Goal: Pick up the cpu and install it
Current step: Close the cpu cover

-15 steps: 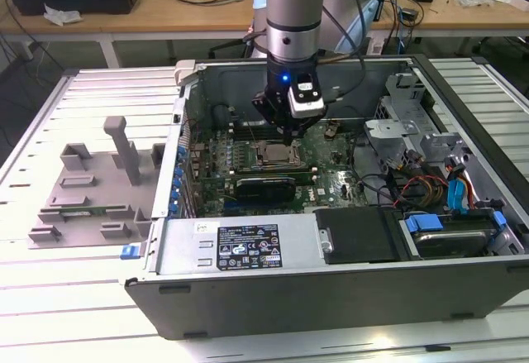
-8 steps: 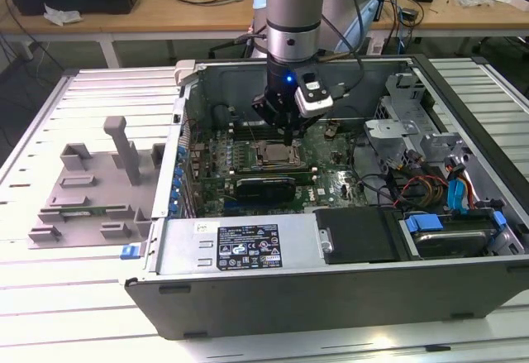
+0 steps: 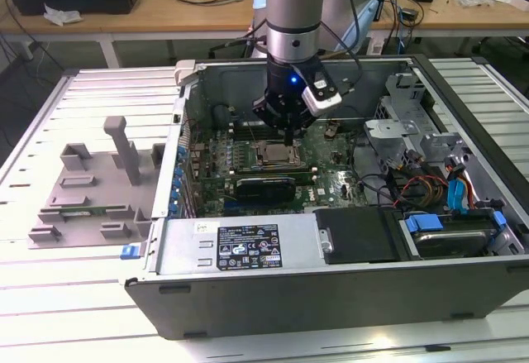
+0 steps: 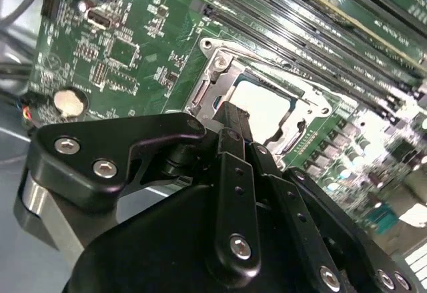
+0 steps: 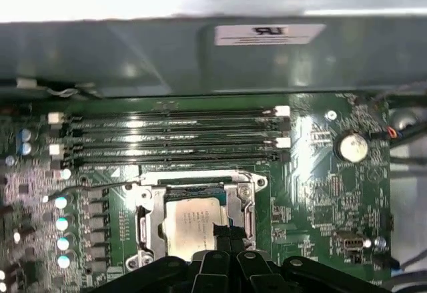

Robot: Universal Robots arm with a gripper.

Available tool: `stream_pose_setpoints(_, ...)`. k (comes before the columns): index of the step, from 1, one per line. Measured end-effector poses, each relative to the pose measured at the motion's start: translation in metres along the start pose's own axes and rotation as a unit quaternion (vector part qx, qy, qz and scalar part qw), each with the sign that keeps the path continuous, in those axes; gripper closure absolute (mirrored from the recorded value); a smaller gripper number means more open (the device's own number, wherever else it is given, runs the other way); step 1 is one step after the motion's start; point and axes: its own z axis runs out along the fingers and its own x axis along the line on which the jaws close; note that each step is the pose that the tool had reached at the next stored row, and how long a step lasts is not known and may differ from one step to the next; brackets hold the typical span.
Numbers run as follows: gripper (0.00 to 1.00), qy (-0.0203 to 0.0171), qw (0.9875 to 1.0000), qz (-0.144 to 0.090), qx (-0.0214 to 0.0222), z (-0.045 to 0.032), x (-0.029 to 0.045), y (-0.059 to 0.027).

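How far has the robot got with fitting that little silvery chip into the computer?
Mostly done, it seems: the small square silvery cpu already lies inside the metal-rimmed socket frame on the green circuit board. In hand: nothing. The black tool is shut, its tip right at the chip's edge. Left: I cannot tell whether the chip is fully seated.

A robotics lab or workshop: a cable-strewn wooden surface [image 3: 149, 3] along the frame's top, an open computer case [image 3: 331, 297] on a slatted metal surface [image 3: 50, 313] below.
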Motion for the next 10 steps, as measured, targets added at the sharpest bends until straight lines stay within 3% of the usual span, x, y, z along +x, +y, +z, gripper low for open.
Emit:
stream_pose_setpoints(6, 0.89, 0.0, 1.0, -0.003, 0.0, 0.0023, 0.0044, -0.0041)
stream_pose_setpoints(10, 0.89, 0.0, 1.0, -0.002, 0.0, 0.0037, 0.0145, -0.0042)
